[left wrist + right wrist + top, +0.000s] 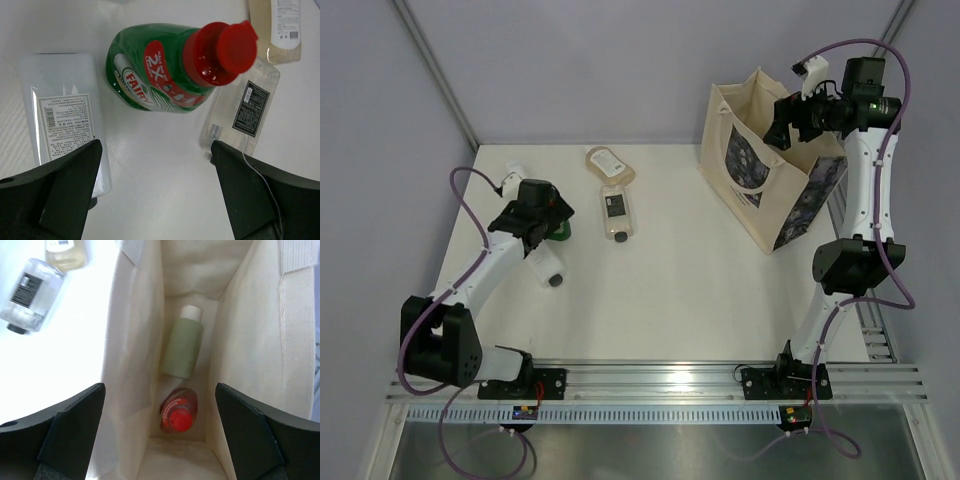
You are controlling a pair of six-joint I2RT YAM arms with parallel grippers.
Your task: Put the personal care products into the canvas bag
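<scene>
At the far right of the desk [700,290], the canvas bag [760,190] is seen standing upright with its mouth open. Over that mouth the right gripper [160,387] is held, looking down at a slant; its fingers are spread wide and nothing is caught between them. Two items are noted on the bag's floor: a pale-green bottle [183,342] with a white cap, lying flat, and a red bottle [177,412] just beside its base, red cap turned up toward the camera.

On the left half of the desk, the left gripper [156,145] is poised low, fingers parted wide and empty. The green bottle [150,75], red-capped, is found just ahead of the fingertips, not between them. To one side a clear bottle [65,120] with a white label is laid flat; on the other side lies a second clear bottle [245,110] with a black label, overlapped in the wrist view by the green bottle's cap. The beige bottle [277,25] is placed just beyond it; whether they touch cannot be settled. A white tube [512,178] is glimpsed behind the left arm, partly hidden by cable.
</scene>
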